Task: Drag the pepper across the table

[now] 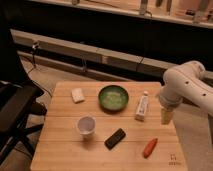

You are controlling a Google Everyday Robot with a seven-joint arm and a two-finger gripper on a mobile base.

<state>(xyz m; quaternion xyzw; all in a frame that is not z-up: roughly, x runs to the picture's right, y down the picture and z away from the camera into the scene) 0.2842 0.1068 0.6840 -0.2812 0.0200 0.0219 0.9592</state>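
Items on the rectangular light wooden butcher-block table (60,147), as I see them from the camera view:

1. Small white squarish block (77,95), far left part of the top.
2. Round green bowl (113,97) with pale contents, far middle, between the block and item 3.
3. White tube (142,106) with a pale cap end, lying lengthwise just right of the bowl.
4. White paper cup (86,126), upright, mouth open, near the left middle.
5. Flat black rectangular phone (115,138), set diagonally, between the cup and the pepper.
6. Black office chair (15,115), off the table's left edge.

Gripper (166,116): cream-coloured, hanging from the white arm (187,87) over the table's right edge, just right of the tube and well above the pepper, touching neither. I cannot tell its state.

Task item: small elongated red-orange pepper (150,147), tapered, lying at a slant in the near right part of the table. The phone is its nearest neighbour on the left, apart from it; bare wood lies between the pepper and the gripper.

Writing: a small dark logo mark (173,160) at the near right corner, right of the pepper; I cannot read it. The tube carries faint marking I cannot read either.
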